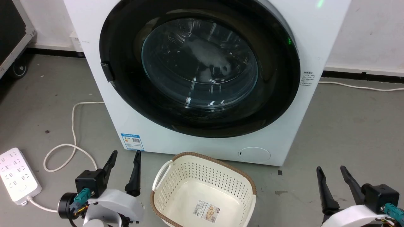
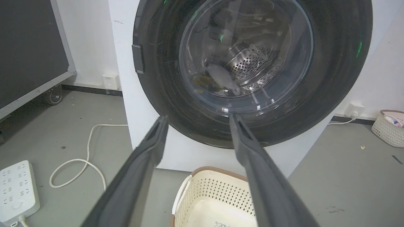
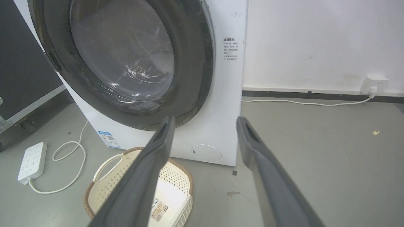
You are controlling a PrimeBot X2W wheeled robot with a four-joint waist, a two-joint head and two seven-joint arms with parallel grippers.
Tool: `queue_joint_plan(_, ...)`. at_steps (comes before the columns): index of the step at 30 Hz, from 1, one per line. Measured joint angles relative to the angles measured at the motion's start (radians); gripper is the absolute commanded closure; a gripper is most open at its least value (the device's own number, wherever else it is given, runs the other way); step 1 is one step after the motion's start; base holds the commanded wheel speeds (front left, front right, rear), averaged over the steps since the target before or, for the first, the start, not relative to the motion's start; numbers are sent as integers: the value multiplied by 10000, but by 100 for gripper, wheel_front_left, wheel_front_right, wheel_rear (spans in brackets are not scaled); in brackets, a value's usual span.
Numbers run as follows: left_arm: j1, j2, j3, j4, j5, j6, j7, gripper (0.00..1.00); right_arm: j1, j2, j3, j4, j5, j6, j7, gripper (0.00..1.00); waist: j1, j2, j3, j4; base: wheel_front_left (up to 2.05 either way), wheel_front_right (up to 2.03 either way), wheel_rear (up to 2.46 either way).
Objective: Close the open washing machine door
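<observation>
Washing machine door (image 1: 202, 63) sits against the washing machine (image 1: 315, 31); left tool (image 1: 126, 153) and right tool (image 1: 330, 168) gape wide, empty.

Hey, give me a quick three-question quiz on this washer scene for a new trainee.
1. True or false: the washing machine door looks shut against the washing machine.
2. What stands on the floor in front of the machine? A: laundry basket; B: bucket; C: stool.
3. Fill in: the left gripper and the right gripper are both ____ (open or shut).
Key: 1 true; 2 A; 3 open.
</observation>
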Motion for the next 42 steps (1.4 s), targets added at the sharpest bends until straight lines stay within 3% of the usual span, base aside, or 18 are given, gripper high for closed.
queue_joint_plan(13, -111, 10, 2, 13, -209, 0, -2, 0, -5, 0, 104, 46, 151, 0, -19, 0, 1, 0, 17, 1, 0, 0, 0)
queue_joint_plan(14, -111, 12, 0, 13, -215, 2, -2, 100, -6, 0, 111, 50, 159, 0, -52, 100, 0, 0, 15, 2, 0, 0, 0)
queue_joint_plan(42, 54, -318, 376, -418, 451, -46, 362, 100, -23, -2, 199, -33, -58, 0, 46, 100, 0, 0, 45, 102, 0, 0, 0)
